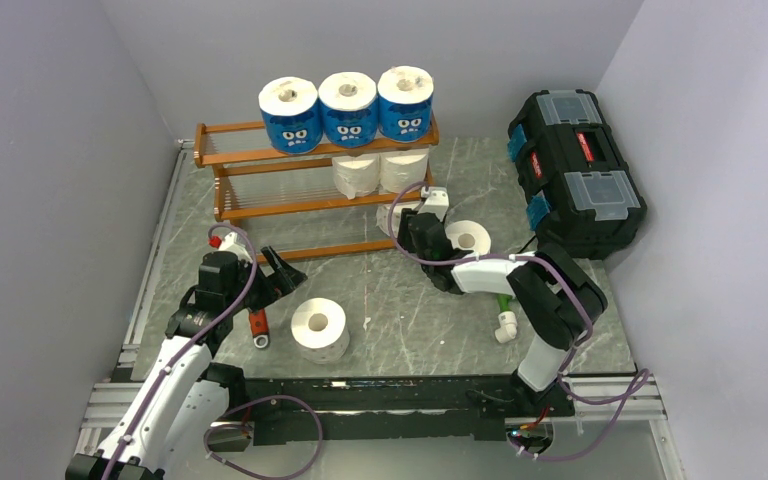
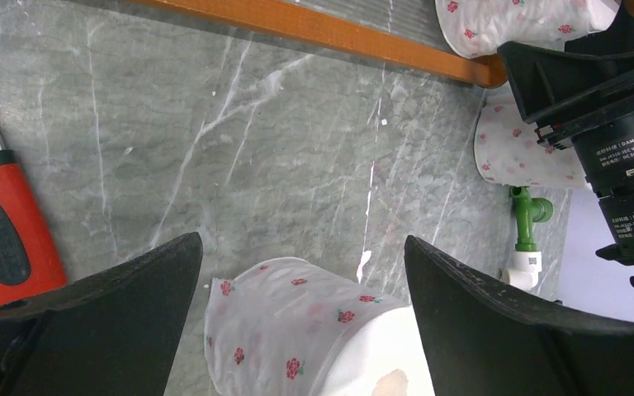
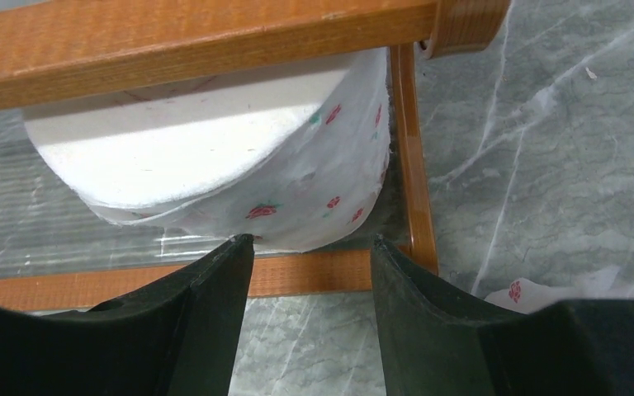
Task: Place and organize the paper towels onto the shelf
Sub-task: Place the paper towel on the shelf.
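Observation:
The wooden shelf (image 1: pixel 260 205) stands at the back. Three blue-wrapped paper towels (image 1: pixel 348 110) sit on its top tier and two white ones (image 1: pixel 380 173) on the middle tier. My right gripper (image 1: pixel 407 215) is open and empty at the shelf's right end. In the right wrist view it (image 3: pixel 311 243) faces a floral-wrapped roll (image 3: pixel 215 165) on the lowest tier, not gripping it. Another roll (image 1: pixel 470 238) stands on the table beside that arm. My left gripper (image 1: pixel 285 272) is open. In the left wrist view it (image 2: pixel 301 243) hangs over a floral-wrapped roll (image 2: pixel 297 330), which also shows in the top view (image 1: pixel 318 328).
A black toolbox (image 1: pixel 575 170) stands at the back right. A red-handled wrench (image 1: pixel 257 325) lies by the left gripper and also shows in the left wrist view (image 2: pixel 4 239). A green and white pipe fitting (image 1: pixel 505 318) lies near the right arm.

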### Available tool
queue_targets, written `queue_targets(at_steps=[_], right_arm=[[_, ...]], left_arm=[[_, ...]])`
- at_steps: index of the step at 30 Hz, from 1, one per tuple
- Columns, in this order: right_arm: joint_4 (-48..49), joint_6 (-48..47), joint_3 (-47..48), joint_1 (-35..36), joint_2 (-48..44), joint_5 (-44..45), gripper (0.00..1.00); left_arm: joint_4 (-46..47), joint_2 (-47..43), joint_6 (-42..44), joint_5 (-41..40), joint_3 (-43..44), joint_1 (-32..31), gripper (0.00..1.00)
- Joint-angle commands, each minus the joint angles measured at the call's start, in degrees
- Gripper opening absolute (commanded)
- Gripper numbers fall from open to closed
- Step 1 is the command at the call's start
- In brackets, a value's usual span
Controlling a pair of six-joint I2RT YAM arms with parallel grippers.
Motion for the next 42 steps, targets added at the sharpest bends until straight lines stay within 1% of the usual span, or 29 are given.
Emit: queue_targets(at_steps=[1, 27, 31, 36, 39, 42], right_arm=[[2.44, -0.03, 2.12, -0.58, 0.42, 2.78, 0.56], [1.30, -0.47, 5.06, -1.36, 2.37, 3.76, 0.57], [1.25, -0.48, 3.84, -1.33, 1.07, 3.18, 0.58], [-1.44, -2.48, 3.43, -1.04, -1.54, 1.40, 0.60], [-2.60, -3.89, 2.43, -0.45, -4.80, -0.90, 0.61], [-6.28, -4.91, 2.26, 1.58, -9.48, -2.00, 0.63]], left_arm=[[1.60, 0.05, 0.35, 0.83, -0.56, -0.11, 0.98], [1.58, -0.42, 0.31, 1.22, -0.60, -0.11, 0.99], [1.76, -0.39, 0.31, 1.39, -0.71, -0.11, 0.99], [1.87, -0.39, 0.27, 1.51, -0.65, -0.11, 0.99], [1.79, -0.54, 0.27, 1.58, -0.42, -0.11, 0.99], [2.18, -0.69, -0.07, 1.69, 0.01, -0.10, 0.99]])
